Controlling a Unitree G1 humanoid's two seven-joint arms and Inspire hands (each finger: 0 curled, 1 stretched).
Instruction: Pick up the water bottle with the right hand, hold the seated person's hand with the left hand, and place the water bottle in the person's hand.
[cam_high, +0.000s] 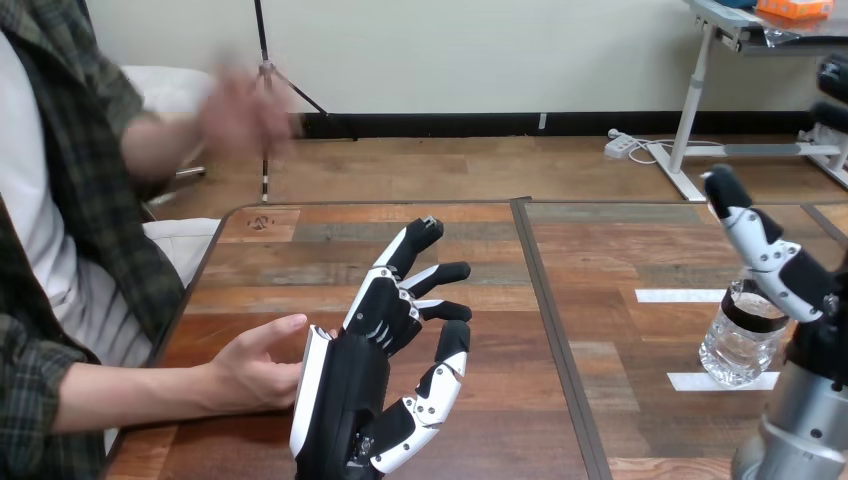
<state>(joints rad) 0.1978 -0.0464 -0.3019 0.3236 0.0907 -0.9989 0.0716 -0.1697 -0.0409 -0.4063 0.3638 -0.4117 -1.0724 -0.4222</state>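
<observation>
On the wooden table (640, 250) the left hand (365, 340) stands with fingers spread just beside the person's hand (255, 360) resting there, probably to take it. The right hand (790, 275), its fingers straight, leans over the upright water bottle (738, 345), not yet grasped.

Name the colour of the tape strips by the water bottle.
White tape strips, clearest in the head view.

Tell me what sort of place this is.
Probably a robot test bench, not a home: white tape strips mark spots on the wooden table, a water bottle stands by one, and a person's hand lies beside the robot's open left hand.
</observation>
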